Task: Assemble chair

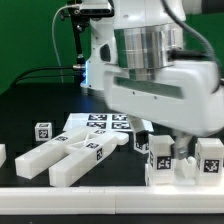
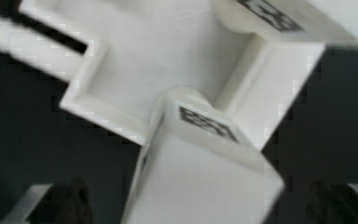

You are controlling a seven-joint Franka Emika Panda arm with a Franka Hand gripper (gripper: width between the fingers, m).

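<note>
Several chair parts (image 1: 72, 155) lay along the bench's front edge; the gripper (image 2: 190, 208) straddled a white bar (image 2: 202, 165), its hold impossible to tell. Mating it next likely demanded square alignment.

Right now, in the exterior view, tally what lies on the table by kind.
Chair parts: 4: edge piece, forked piece, middle block, right block; the two blocks may be joined.
Marker board: 1
Cubes: 2
Total: 7
</note>
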